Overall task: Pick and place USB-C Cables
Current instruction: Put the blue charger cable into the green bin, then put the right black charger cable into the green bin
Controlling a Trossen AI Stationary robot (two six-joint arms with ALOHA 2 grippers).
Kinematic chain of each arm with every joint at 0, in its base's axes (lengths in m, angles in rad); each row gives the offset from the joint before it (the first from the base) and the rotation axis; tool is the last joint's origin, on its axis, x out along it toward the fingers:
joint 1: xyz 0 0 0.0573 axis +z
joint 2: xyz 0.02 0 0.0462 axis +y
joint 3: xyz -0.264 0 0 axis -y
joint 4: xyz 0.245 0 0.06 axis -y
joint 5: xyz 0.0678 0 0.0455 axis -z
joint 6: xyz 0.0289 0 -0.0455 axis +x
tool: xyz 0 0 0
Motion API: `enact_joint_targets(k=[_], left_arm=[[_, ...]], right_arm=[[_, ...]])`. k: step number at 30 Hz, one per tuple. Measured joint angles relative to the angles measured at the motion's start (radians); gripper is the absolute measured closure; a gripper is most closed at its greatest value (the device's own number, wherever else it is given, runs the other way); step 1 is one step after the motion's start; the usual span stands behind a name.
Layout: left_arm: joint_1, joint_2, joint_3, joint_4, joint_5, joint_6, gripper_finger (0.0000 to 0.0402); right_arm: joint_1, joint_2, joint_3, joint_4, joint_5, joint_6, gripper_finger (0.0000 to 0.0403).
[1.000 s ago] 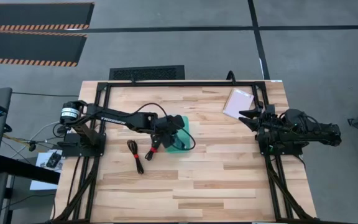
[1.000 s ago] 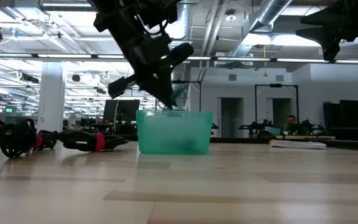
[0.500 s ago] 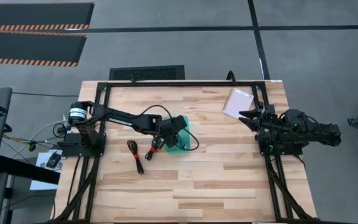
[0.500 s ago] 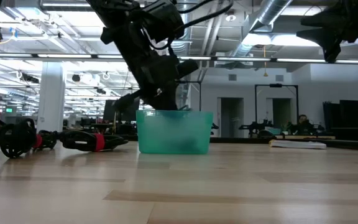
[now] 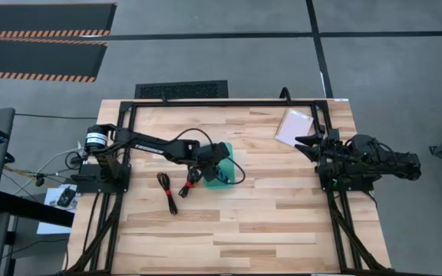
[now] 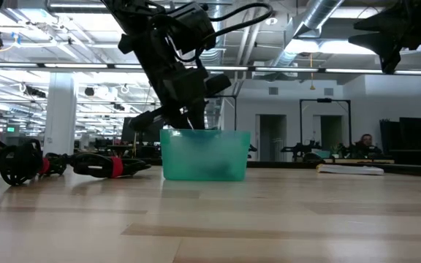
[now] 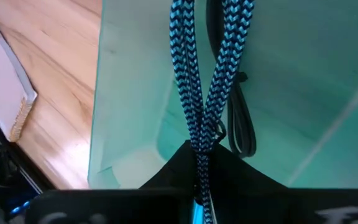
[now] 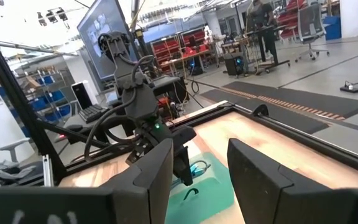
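Observation:
The teal-blue braided USB-C cable (image 7: 197, 74) hangs doubled from my shut left gripper (image 7: 199, 155) down into the translucent teal tray (image 7: 135, 124). A thin black cable (image 7: 241, 118) lies on the tray's floor. In the high view my left gripper (image 5: 209, 165) is over the tray (image 5: 225, 178). Two black bundled cables with red ties (image 5: 167, 192) (image 5: 186, 185) lie on the table to the tray's left. My right gripper (image 8: 197, 168) is open and waits raised at the table's right edge (image 5: 307, 146). My left gripper pinches the teal-blue cable at its gathered bend (image 7: 199, 140) between the two fingers. It comes from above and points down into the tray. The strands hang below the fingers as long loops; I cannot tell whether their lower ends touch the tray floor.
A white pad (image 5: 294, 126) lies near the table's far right corner. The black frame rails (image 5: 206, 103) run along the table's far and side edges. Bare wood stretches across the near half of the table (image 5: 236, 238). The low view shows the bundled cables (image 6: 101, 164) left of the tray (image 6: 205, 155).
My left gripper has come down over the tray, staying shut on the teal-blue cable. The cable's loops have sunk with it into the tray. My right arm has kept still.

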Motion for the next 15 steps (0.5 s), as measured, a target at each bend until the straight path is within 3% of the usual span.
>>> enact_joint_targets(k=[10,15], left_arm=[[0.0,0.0,0.0,0.001,-0.013,0.01,0.0303],[-0.005,-0.002,0.0,0.027,-0.095,-0.028,0.0273]], right_arm=[[0.0,0.0,0.0,0.0,0.0,0.001,0.0227],[0.0,0.0,0.0,0.0,0.0,0.002,0.0225]])
